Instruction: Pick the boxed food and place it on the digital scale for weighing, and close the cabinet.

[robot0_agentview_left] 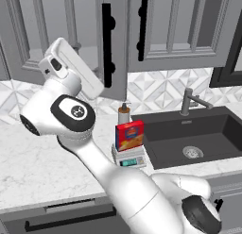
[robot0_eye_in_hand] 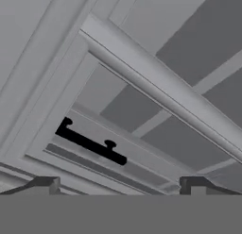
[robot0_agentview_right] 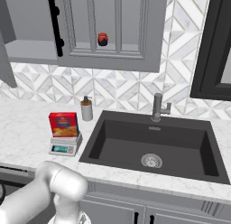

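Note:
The boxed food (robot0_agentview_left: pixel 129 135) (robot0_agentview_right: pixel 63 124), a red carton with a blue oval logo, stands upright on the digital scale (robot0_agentview_left: pixel 128 158) (robot0_agentview_right: pixel 65 146) on the counter, left of the sink. Above it hangs the grey cabinet (robot0_agentview_left: pixel 179 30) (robot0_agentview_right: pixel 113 33). Its left door (robot0_agentview_left: pixel 116 63) stands ajar, its front face showing in the left base view, with a black bar handle (robot0_agentview_left: pixel 107 44). My arm reaches up toward that door. In the hand view my gripper (robot0_eye_in_hand: pixel 120 186) is open with nothing between its fingertips (robot0_eye_in_hand: pixel 47 183), facing grey door panels and a black handle (robot0_eye_in_hand: pixel 90 144) close ahead.
A dark sink (robot0_agentview_left: pixel 189 134) (robot0_agentview_right: pixel 153 146) with a grey faucet (robot0_agentview_left: pixel 189 102) (robot0_agentview_right: pixel 158 108) lies right of the scale. A beige soap pump bottle (robot0_agentview_left: pixel 124 114) (robot0_agentview_right: pixel 86 109) stands behind the scale. A small red jar (robot0_agentview_right: pixel 103 39) sits in the cabinet. A drawer handle (robot0_agentview_left: pixel 71 220) runs below the counter.

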